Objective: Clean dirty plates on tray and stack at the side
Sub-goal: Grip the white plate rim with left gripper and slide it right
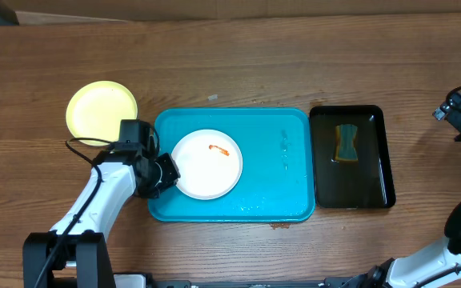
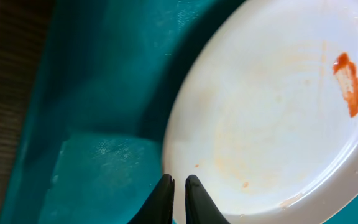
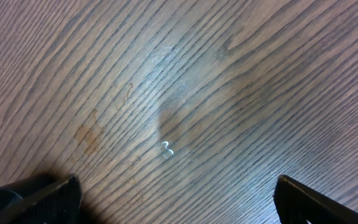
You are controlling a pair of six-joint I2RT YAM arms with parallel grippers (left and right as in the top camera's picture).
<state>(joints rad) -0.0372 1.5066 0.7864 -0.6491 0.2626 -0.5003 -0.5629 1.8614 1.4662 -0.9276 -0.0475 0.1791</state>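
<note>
The white plate (image 2: 272, 106) has the left gripper at its rim, jaws nearly closed but not holding it. It's lying in the turquoise tray (image 1: 270, 128), orange smear (image 2: 348, 82) and all. A yellow-green plate (image 1: 101, 110) is parked just outside the tray on the table (image 1: 230, 64). Further off, the right gripper (image 3: 176, 186) is held wide open over bare wood.

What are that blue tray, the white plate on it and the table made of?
Tray: probably moulded plastic, glossy, judging by the even turquoise colour, rounded corners and light glints. Plate: smooth white with a slight sheen, perhaps plastic or melamine, though it could be ceramic. Table: wood or wood-look laminate, matte, with brown grain lines.
</note>
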